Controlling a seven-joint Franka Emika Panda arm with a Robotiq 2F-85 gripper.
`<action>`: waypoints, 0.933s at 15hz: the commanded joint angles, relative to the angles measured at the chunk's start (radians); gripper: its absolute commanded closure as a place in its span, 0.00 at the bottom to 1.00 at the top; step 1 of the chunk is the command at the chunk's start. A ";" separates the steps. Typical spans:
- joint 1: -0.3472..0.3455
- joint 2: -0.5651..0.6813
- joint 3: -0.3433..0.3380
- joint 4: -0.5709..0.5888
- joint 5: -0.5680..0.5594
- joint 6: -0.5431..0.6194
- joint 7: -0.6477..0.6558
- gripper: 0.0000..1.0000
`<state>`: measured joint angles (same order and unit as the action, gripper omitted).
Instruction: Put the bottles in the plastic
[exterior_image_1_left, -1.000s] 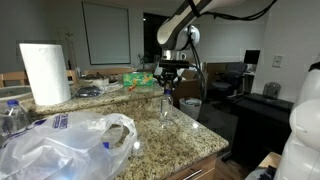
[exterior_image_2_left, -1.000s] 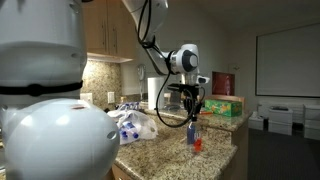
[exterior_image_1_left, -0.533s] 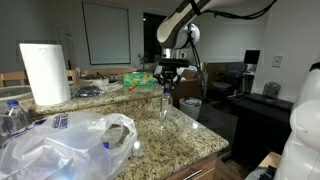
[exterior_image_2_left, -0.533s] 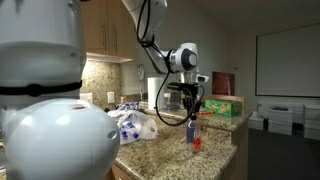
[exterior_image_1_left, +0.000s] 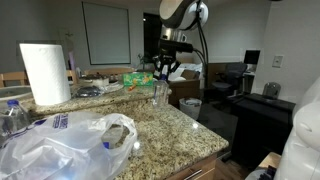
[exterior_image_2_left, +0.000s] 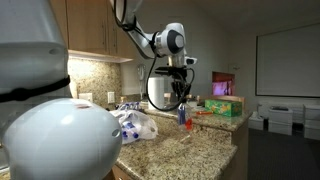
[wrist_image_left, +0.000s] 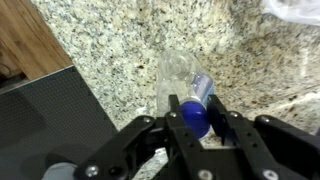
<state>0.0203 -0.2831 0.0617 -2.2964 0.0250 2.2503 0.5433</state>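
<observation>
arm: glossy white rounded links with dark seams at the joints, ending in a round white wrist housing with a dark grey circular face. below the wrist housing: matte black gripper with angular linked fingers and small round pivot pins. a thin black cable loops wide beside the wrist housing.

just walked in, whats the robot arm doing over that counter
The arm's gripper is shut on a small blue-capped bottle, holding it by the cap end over the granite counter. The big translucent plastic bag lies further along the counter, and the bottle is not yet in it. More bottles seem to sit beside the bag.
</observation>
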 joint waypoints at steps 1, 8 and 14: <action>0.045 -0.113 -0.007 -0.081 0.133 0.080 -0.168 0.92; 0.207 0.035 -0.087 -0.031 0.587 0.145 -0.605 0.92; 0.202 0.192 -0.070 0.059 0.898 -0.061 -0.967 0.92</action>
<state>0.2430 -0.1640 -0.0159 -2.2968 0.8202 2.2995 -0.2790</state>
